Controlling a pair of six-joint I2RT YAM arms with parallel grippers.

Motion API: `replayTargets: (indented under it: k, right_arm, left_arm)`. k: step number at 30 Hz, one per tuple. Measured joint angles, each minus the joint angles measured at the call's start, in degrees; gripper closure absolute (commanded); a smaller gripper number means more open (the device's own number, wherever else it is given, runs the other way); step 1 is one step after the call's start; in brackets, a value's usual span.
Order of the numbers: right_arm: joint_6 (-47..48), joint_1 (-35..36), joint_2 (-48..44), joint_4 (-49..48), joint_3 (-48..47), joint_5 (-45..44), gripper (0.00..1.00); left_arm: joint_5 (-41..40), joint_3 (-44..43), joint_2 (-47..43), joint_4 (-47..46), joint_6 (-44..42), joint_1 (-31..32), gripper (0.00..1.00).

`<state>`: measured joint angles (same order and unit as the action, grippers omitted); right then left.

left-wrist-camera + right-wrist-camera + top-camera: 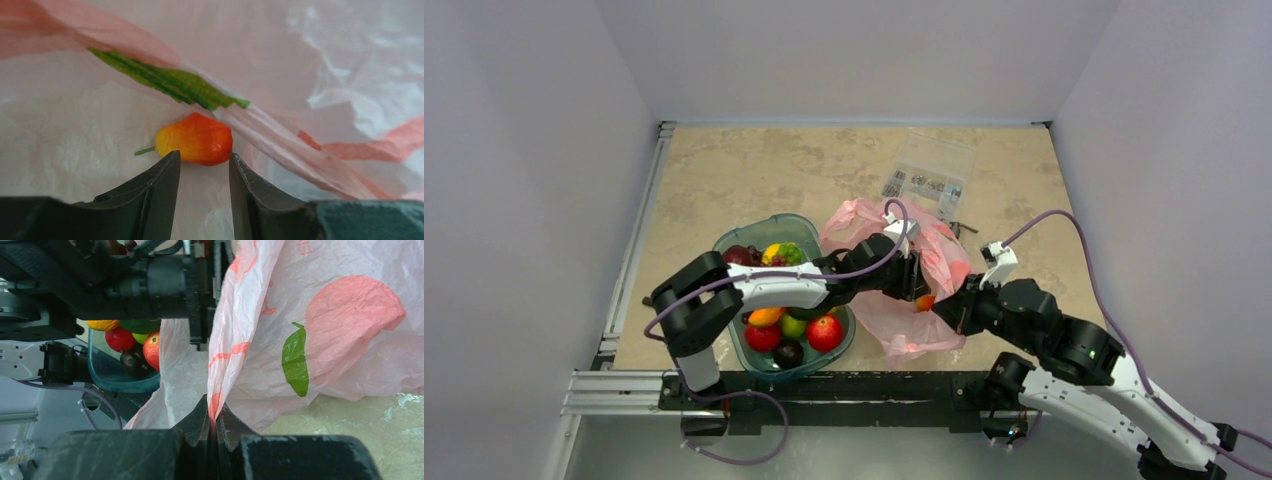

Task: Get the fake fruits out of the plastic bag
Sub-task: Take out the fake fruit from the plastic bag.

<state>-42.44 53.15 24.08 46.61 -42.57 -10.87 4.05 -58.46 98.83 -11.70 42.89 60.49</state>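
The pink plastic bag (902,330) lies right of the tray. My left gripper (914,283) reaches inside it. In the left wrist view the left gripper (202,164) is open, its fingertips (169,165) just short of an orange-red mango (196,144) with a green stem lying on the bag's inner wall (60,145). The mango shows faintly from above (925,302). My right gripper (950,310) is shut on the bag's edge and holds it up; in the right wrist view the right gripper (214,415) pinches a pink fold of the bag (350,325). Other fruits in the bag are hidden.
A teal tray (769,222) at the left holds several fruits, and also shows in the right wrist view (120,383). A small clear box of metal parts (929,176) lies at the back. The left arm (774,288) crosses over the tray.
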Motion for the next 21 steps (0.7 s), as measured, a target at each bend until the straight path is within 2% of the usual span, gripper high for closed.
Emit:
replayTargets:
  k: [11, 14, 21]
  right_arm:
    - [0.04, 0.0, 0.26, 0.02, -0.09, -0.11, 1.0]
    - [0.04, 0.0, 0.22, 0.02, -0.09, -0.11, 1.0]
    - [0.04, 0.0, 0.22, 0.07, -0.09, -0.15, 1.0]
  left_arm:
    - [3.48, -8.02, 10.54, -1.33, -0.63, 2.58, 0.3]
    - [4.5, -9.05, 11.98, -0.83, -1.84, 3.78, 0.18]
    - [5.7, -9.14, 13.18, 1.73, -4.81, 6.62, 0.16]
